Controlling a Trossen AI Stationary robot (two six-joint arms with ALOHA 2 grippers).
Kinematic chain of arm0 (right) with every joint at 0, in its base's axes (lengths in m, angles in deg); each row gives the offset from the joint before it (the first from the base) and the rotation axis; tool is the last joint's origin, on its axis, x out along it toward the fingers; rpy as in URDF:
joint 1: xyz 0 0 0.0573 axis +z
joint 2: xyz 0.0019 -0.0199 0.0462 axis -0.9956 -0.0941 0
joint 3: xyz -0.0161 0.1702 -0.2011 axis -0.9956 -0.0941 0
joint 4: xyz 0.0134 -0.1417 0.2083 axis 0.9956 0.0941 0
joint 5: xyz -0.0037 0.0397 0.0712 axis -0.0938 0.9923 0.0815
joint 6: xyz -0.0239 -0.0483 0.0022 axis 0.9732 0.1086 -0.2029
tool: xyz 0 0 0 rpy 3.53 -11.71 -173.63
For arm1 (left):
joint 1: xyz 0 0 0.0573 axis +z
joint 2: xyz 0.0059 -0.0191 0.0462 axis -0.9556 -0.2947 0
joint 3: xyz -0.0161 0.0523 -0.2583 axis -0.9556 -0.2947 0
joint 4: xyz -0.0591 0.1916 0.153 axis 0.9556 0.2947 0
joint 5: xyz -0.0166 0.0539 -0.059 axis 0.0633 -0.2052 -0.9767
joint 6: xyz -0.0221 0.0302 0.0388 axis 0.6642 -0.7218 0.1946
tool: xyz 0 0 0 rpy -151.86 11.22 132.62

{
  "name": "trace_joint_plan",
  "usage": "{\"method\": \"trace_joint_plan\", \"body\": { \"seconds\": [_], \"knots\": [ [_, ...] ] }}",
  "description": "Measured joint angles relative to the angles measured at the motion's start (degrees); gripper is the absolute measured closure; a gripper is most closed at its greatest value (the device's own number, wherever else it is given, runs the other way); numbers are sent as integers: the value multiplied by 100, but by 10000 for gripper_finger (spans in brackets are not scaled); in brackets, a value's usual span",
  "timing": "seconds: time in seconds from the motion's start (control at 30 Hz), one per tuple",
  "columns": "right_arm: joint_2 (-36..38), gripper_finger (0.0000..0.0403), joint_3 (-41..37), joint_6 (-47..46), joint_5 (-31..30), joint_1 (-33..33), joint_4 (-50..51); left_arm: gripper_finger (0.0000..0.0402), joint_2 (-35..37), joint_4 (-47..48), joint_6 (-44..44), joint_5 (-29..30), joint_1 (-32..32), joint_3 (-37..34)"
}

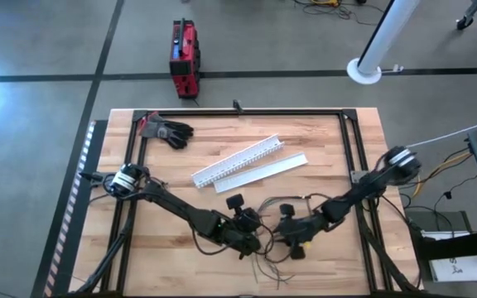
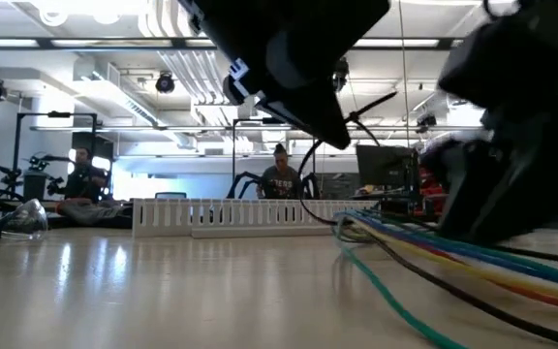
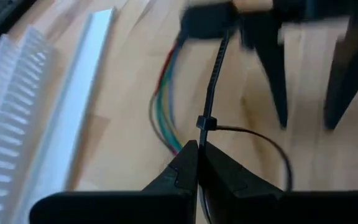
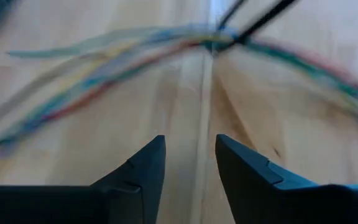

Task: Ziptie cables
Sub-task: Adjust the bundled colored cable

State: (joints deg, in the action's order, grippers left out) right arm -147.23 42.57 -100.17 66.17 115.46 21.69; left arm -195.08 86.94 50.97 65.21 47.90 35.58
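Count from above: two arms of mine, so two grippers, left gripper (image 1: 253,237) and right gripper (image 1: 286,234). One bunch of cables (image 1: 273,266). One black zip tie (image 3: 206,122). One white slotted channel (image 1: 237,161), one flat white lid (image 1: 262,172). One dark glove (image 1: 166,130). One red case (image 1: 184,58) on the floor. Two people (image 2: 281,180) beyond the table.

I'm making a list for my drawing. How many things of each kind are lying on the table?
White slotted channel: 1
Flat white lid: 1
Black glove: 1
Bunch of thin cables: 1
Black zip tie: 1
Total: 5
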Motion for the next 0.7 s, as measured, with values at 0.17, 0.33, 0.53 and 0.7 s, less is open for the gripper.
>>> {"method": "trace_joint_plan", "body": {
  "seconds": [0.17, 0.33, 0.53, 0.7],
  "knots": [
    [-1055, 290, 488, 672, 54, -177, -1381, 402, 72, 524, -66, 132, 82, 0],
    [-1833, 302, 1474, 1227, 37, -414, -1705, 401, 182, 1024, -92, 366, 160, 1],
    [-1936, 299, 2082, 1308, 132, -484, -482, 401, 235, 1259, -196, 359, 130, -17],
    [-1015, 283, 1951, 921, 208, -336, 1507, 401, 172, 505, 144, 455, 111, -131]
  ]
}}
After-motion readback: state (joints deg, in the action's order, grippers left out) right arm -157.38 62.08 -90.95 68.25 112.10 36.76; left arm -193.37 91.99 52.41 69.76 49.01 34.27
